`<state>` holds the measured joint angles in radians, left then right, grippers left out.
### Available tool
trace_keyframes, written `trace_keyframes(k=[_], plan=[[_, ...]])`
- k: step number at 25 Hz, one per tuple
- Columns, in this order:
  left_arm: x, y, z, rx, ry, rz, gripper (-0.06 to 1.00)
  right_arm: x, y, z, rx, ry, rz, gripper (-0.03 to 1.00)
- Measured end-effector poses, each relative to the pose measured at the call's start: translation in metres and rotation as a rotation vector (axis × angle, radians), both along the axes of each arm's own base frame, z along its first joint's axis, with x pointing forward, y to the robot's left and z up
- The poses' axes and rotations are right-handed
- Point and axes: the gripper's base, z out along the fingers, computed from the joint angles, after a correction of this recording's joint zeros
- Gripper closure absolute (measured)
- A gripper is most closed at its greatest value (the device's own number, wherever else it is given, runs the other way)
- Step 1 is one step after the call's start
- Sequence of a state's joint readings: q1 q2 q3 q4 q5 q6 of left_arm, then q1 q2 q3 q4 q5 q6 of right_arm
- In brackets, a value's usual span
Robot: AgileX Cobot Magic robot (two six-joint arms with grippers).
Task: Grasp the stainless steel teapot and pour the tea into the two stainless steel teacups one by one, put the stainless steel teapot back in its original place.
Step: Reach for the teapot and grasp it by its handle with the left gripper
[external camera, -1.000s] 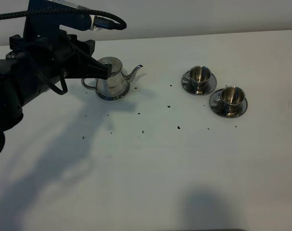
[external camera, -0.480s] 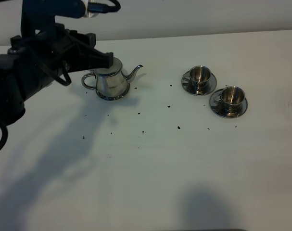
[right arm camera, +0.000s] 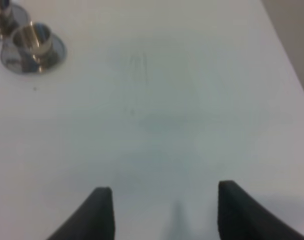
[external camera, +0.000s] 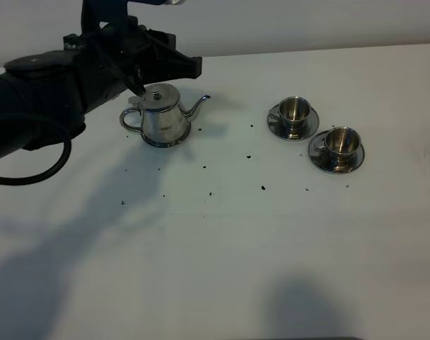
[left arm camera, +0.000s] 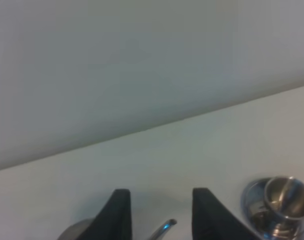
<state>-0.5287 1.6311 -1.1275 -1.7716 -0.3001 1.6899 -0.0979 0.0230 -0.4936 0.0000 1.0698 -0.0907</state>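
The lidded stainless steel teapot [external camera: 161, 119] is sitting upright on the table [external camera: 158, 143], spout pointing toward two teacups [external camera: 295, 108] [external camera: 341, 140] standing on saucers [external camera: 275, 122] [external camera: 355, 159].

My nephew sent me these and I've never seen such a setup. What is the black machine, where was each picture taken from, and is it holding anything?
It is a robot with two arms, each ending in a two-fingered gripper. One picture comes from a camera mounted high, looking down on a white table. The other two come from cameras on the arms' wrists, which is why black fingertips show at the edge of each. On the table stand a steel teapot, a small steel cup and a second cup, each cup on its own saucer, plus scattered dark specks. The left gripper is open well above the teapot's lid and holds nothing. The right gripper is open too, over bare table; its arm is outside the high view.
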Motion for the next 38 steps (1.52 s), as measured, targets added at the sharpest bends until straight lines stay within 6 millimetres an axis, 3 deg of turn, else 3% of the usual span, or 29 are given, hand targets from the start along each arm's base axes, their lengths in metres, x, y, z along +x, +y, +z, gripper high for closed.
trace_keyframes(k=[5, 11, 15, 20, 25, 30, 35, 38], plan=[[-0.003, -0.009, 0.003, -0.105, 0.021, -0.067, 0.65, -0.004, 0.001, 0.000, 0.002, -0.030, 0.003, 0.52], [-0.016, -0.033, 0.008, -0.324, 0.095, -0.304, 0.65, -0.004, 0.001, 0.000, 0.002, -0.031, 0.003, 0.52], [-0.031, -0.044, 0.007, -0.368, 0.195, -0.488, 0.65, -0.004, 0.001, 0.000, 0.002, -0.031, 0.003, 0.52], [-0.051, -0.042, -0.011, -0.181, 0.442, -0.627, 0.65, -0.004, 0.001, 0.000, 0.002, -0.031, 0.003, 0.52], [-0.049, -0.021, -0.014, 0.110, 0.609, -0.483, 0.65, -0.004, 0.001, 0.000, 0.002, -0.031, 0.003, 0.52], [-0.032, 0.000, 0.005, 0.348, 0.559, -0.302, 0.65, -0.004, 0.001, 0.000, 0.002, -0.031, 0.003, 0.52], [-0.024, 0.003, 0.022, 0.433, 0.477, -0.302, 0.60, -0.004, 0.001, 0.000, 0.002, -0.031, 0.003, 0.52], [-0.019, 0.001, 0.019, 0.468, 0.478, -0.312, 0.54, -0.004, 0.001, 0.000, 0.002, -0.031, 0.003, 0.52]])
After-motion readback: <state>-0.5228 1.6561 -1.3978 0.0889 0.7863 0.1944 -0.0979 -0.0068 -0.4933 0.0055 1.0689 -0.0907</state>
